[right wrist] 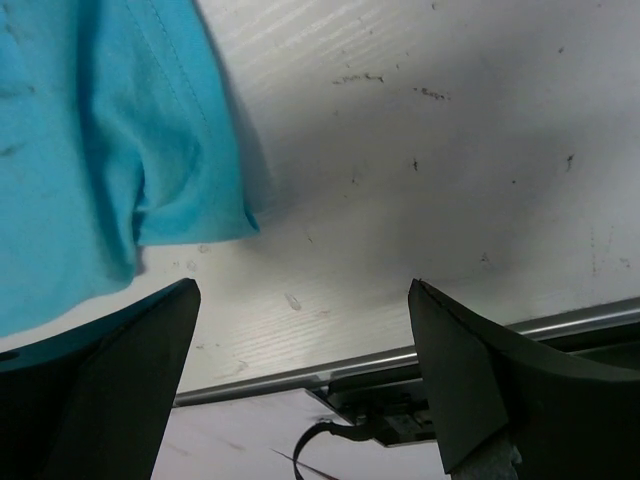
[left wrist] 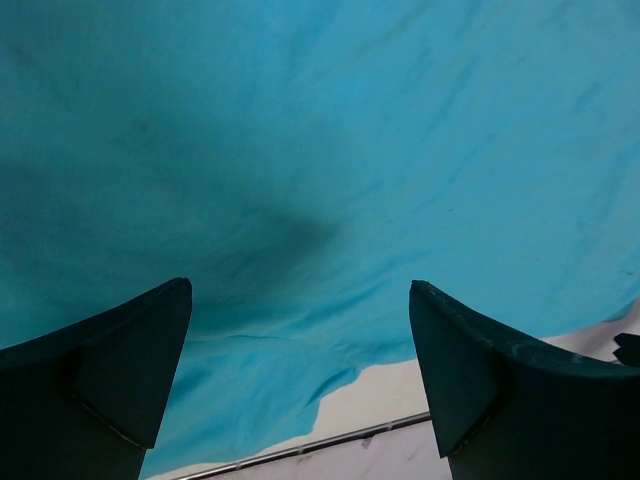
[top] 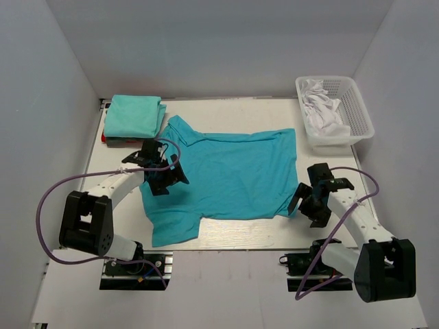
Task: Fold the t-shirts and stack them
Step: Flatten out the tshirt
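Observation:
A bright turquoise t-shirt (top: pixel 233 171) lies spread flat across the middle of the table, neck toward the left, one sleeve at the near left. My left gripper (top: pixel 167 178) hovers open over the shirt's left part; in its wrist view the cloth (left wrist: pixel 320 150) fills the frame between the spread fingers (left wrist: pixel 130 360). My right gripper (top: pixel 306 200) is open and empty just off the shirt's near right corner (right wrist: pixel 90 150), over bare table. Paler mint-teal folded t-shirts (top: pixel 133 115) sit stacked at the back left.
A white plastic basket (top: pixel 357 110) with white cloth inside stands at the back right. The table's metal front rail (right wrist: pixel 400 358) runs close below the right gripper. White walls enclose the table on three sides.

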You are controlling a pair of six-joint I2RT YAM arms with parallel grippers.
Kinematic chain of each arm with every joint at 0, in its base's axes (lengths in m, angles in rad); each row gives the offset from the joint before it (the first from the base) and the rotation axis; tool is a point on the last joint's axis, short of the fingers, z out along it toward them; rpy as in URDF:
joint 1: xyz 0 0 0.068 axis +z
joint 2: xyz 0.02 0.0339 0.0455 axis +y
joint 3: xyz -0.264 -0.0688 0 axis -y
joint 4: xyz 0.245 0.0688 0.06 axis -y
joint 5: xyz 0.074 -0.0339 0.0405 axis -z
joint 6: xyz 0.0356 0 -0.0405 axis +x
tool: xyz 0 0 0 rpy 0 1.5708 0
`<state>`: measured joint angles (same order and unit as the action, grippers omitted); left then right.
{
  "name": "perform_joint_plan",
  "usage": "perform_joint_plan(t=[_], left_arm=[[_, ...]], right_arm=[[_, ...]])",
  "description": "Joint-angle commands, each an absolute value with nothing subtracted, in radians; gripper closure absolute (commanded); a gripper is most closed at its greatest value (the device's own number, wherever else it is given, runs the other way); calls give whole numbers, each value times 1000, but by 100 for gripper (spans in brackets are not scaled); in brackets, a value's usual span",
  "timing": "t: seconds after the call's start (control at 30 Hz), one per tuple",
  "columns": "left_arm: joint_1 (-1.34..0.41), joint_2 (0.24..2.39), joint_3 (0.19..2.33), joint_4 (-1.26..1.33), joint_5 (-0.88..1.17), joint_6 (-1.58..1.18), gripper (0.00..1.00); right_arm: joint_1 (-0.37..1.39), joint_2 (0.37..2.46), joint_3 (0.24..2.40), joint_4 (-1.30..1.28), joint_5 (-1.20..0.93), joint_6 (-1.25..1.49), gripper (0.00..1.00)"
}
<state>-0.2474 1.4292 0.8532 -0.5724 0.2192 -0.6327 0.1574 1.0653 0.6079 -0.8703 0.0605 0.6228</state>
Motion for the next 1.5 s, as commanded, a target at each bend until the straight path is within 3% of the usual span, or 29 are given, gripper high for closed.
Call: perform_joint_plan(t=[0.0, 0.53, 0.6, 0.63, 0.97, 1.2, 1.47], left_arm=[[-253, 1405, 827, -569, 193, -655, 0], [-233, 1459, 769, -537, 141, -683, 0], [-233, 1472, 759, -537, 129, -693, 0], [-233, 1473, 759, -546, 117, -707, 0], [-224, 1494, 750, -580, 78, -758, 0], [-224, 1513, 817, -657, -41, -767, 0], [-242, 1502, 851, -681, -5, -742, 0]], right_arm=[[160, 1084, 604, -789, 54, 687, 10], [167, 1273, 566, -755, 313, 853, 10], [158, 1307, 571, -799, 336, 873, 16], [160, 1316, 580, -816, 397, 885, 10], [150, 1424, 669, -998, 595, 992, 10], [138, 1437, 722, -1087, 630, 1037, 10], [141, 1422, 767, -1147, 609, 971, 10]])
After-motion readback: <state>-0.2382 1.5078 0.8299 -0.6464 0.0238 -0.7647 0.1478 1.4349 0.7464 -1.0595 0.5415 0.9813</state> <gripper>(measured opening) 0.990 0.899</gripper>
